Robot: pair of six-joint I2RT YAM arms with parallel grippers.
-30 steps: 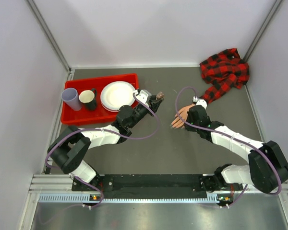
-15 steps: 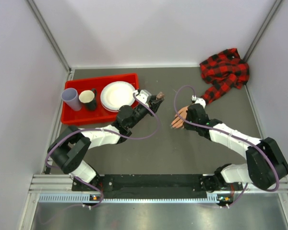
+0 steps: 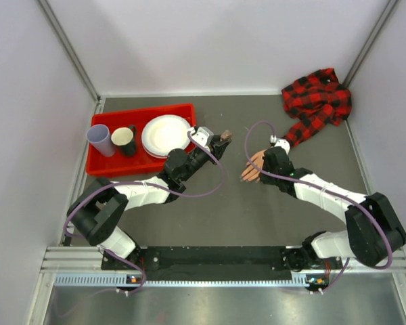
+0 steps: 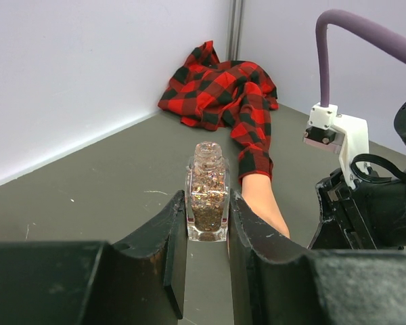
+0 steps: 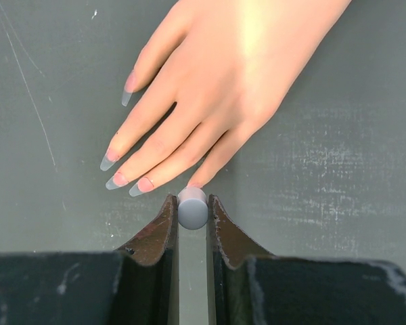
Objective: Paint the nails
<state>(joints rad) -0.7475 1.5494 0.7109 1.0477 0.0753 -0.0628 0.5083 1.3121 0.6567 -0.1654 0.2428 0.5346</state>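
The peach mannequin hand [image 3: 252, 168] lies palm down mid-table, its wrist in a red-and-black plaid sleeve [image 3: 317, 99]. In the right wrist view the hand [image 5: 223, 68] shows several long clear nails [image 5: 115, 180]. My right gripper [image 5: 193, 211] is shut on a round grey polish cap [image 5: 193, 207], seen end-on, right over the little finger's tip, whose nail it hides. My left gripper [image 4: 208, 227] is shut on an uncapped clear bottle of glittery polish [image 4: 208, 193], held upright left of the hand [image 4: 262, 203]. The bottle also shows in the top view [image 3: 225, 136].
A red tray [image 3: 101, 166] at the back left holds a white plate [image 3: 166, 134], a lilac cup [image 3: 100, 139] and a dark cup [image 3: 124, 139]. The plaid shirt is bunched in the back right corner [image 4: 220, 84]. Walls close the table on three sides.
My right gripper has shifted very slightly towards the hand. My left gripper and the bottle have stayed put.
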